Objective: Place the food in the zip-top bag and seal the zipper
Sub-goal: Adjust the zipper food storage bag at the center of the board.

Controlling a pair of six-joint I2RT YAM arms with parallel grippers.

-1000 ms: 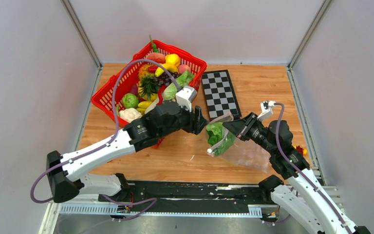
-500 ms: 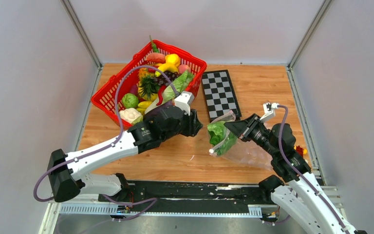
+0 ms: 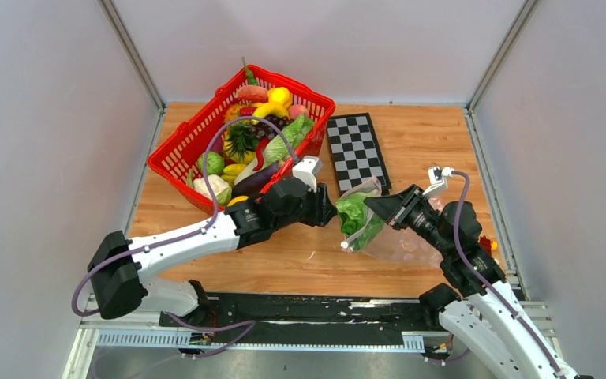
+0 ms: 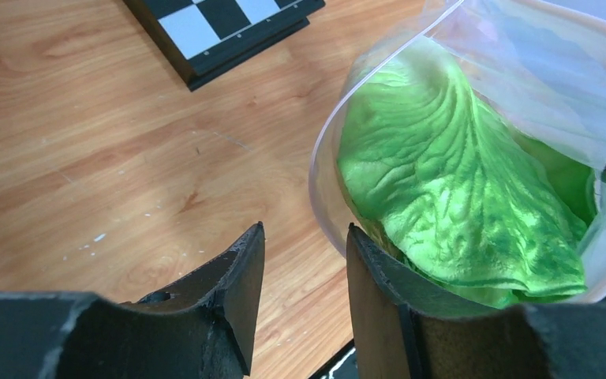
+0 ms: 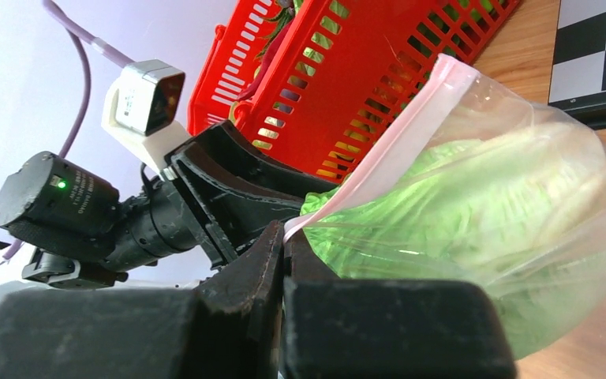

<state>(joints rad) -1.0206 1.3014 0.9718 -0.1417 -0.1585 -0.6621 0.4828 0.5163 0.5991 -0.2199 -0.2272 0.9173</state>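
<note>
Right claw (image 5: 284, 239): pinched shut on the zip-top bag (image 5: 536, 110) at its pink zipper (image 5: 387, 138), holding the mouth up.
Left claw (image 4: 304, 234): jaws apart, empty, just outside the mouth.
Lettuce (image 4: 458, 197): sitting in the bag, near the rim.
Handling: the film looks floppy and slippery, so I'd grab the zipper strip. The lettuce seems light and squashy.
Other food (image 3: 245, 142): in the red basket (image 3: 175, 150).

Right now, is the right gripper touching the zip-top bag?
Touching. The right wrist view shows the right gripper shut on the pink zipper strip at the mouth of the zip-top bag.
</note>
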